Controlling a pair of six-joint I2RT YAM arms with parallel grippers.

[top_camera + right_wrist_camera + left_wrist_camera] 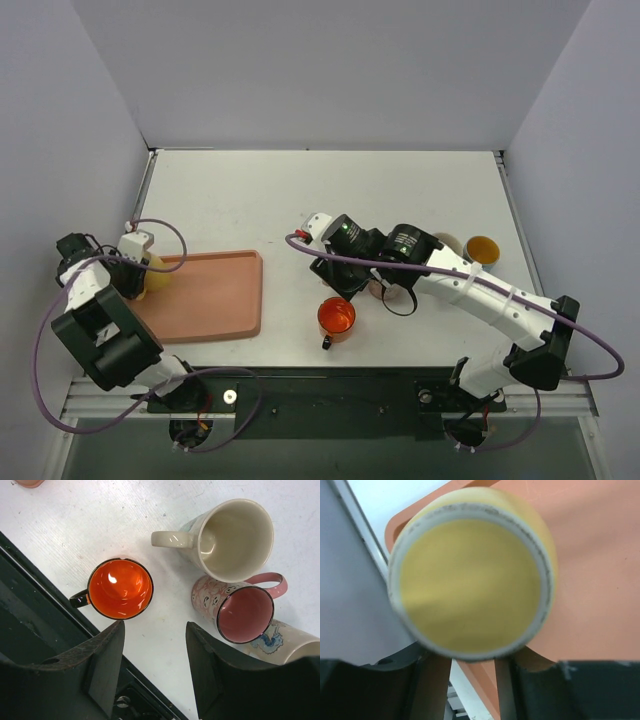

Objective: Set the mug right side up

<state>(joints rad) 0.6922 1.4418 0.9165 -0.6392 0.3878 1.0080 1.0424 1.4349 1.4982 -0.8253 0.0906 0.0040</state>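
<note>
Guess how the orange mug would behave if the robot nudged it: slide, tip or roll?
The orange mug stands upright on its base, so it would probably slide rather than roll. Its shiny glaze looks slippery. It seems rigid ceramic, likely breakable if dropped.

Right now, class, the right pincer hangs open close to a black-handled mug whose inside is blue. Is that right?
Not quite. The mug is orange inside, not blue, as the right wrist view shows. The rest holds: its handle is black, and the right pincer hangs open close to it.
</note>
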